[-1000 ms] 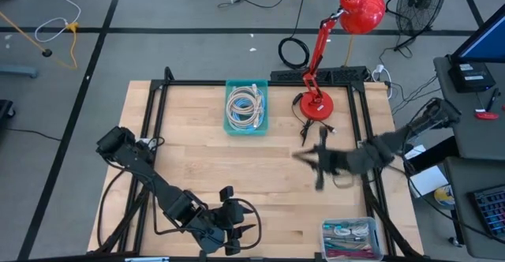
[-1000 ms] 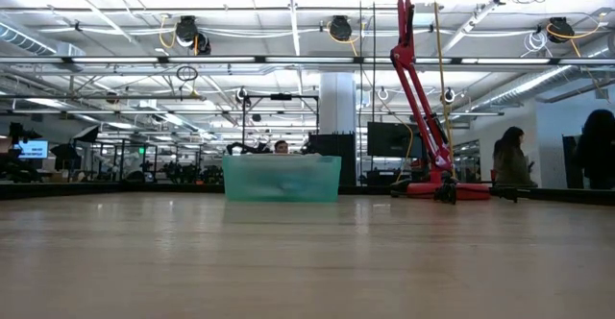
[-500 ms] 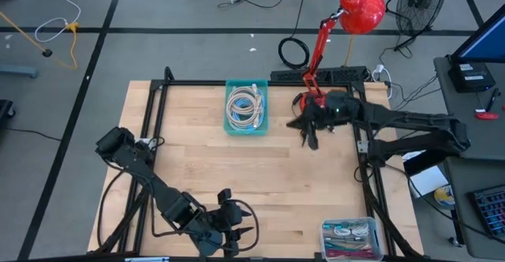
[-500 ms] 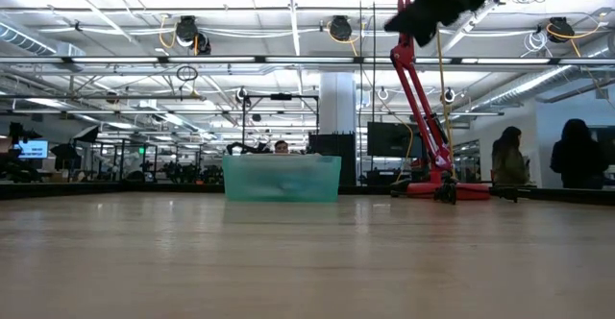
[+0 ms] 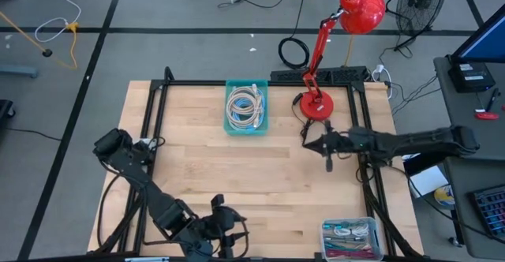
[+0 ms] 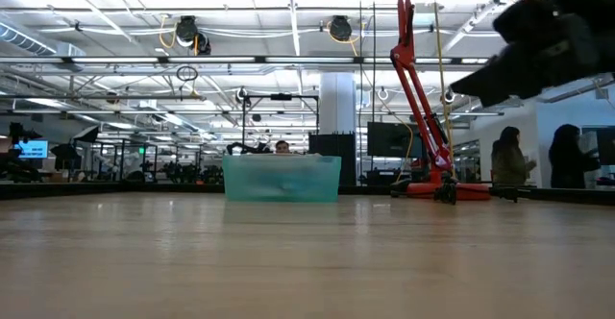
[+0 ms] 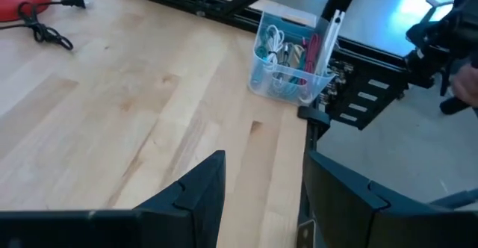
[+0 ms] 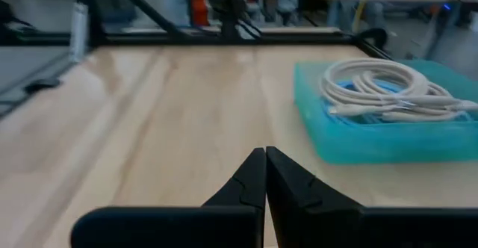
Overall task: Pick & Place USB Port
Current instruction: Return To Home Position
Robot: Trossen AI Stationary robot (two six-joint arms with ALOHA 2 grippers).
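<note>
We take the red lamp base (image 5: 316,106) as our marker. Just in front of it, toward the table's (image 5: 197,159) front edge, the right gripper (image 5: 327,147) hangs above the wood on an arm stretched in from the right side. Its wrist view shows the two fingers pressed together with nothing between them. The left gripper (image 5: 223,224) sits well away from the lamp, toward the front and the left side. Its fingers stand apart and it carries nothing.

The USB cables (image 7: 287,54) lie bundled in the transparent bin (image 5: 352,238), well in front of the lamp at the right front corner. The bin's long side runs along the front edge. The green bin (image 5: 246,108), with its pale coiled cable, stands beside the lamp toward the left. We see no loose cable on the open wood.

The sorting looks done, so only the retreat is left. From the right gripper the clear bin lies frontward and slightly toward the arm's own side, and this gripper looks the nearer of the two. Folding back, it should pass well behind that bin.
</note>
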